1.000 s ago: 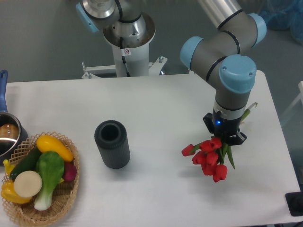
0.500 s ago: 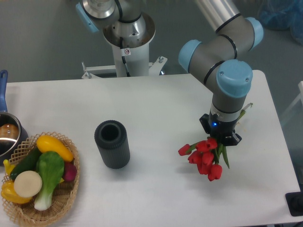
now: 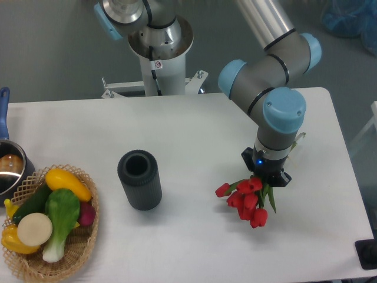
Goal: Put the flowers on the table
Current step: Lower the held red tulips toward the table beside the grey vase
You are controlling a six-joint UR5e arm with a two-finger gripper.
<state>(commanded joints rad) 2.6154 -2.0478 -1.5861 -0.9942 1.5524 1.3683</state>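
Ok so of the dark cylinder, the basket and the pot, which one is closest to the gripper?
The dark cylinder. It stands mid-table, left of the gripper and its flowers, while the wicker basket and pot sit at the far left edge.

A dark ribbed cylinder (image 3: 139,180) stands upright, its open mouth facing up, left of the middle. At the lower left sits a wicker basket (image 3: 82,247) holding a yellow squash (image 3: 68,183), a dark green cucumber (image 3: 32,203), a bok choy (image 3: 60,218), a pale round slice (image 3: 35,229), something yellow at the bottom edge, and a reddish piece (image 3: 87,213), perhaps a radish. Just beside the basket, at the left edge, a metal pot (image 3: 9,171) with a blue handle (image 3: 3,112) is partly cut off.
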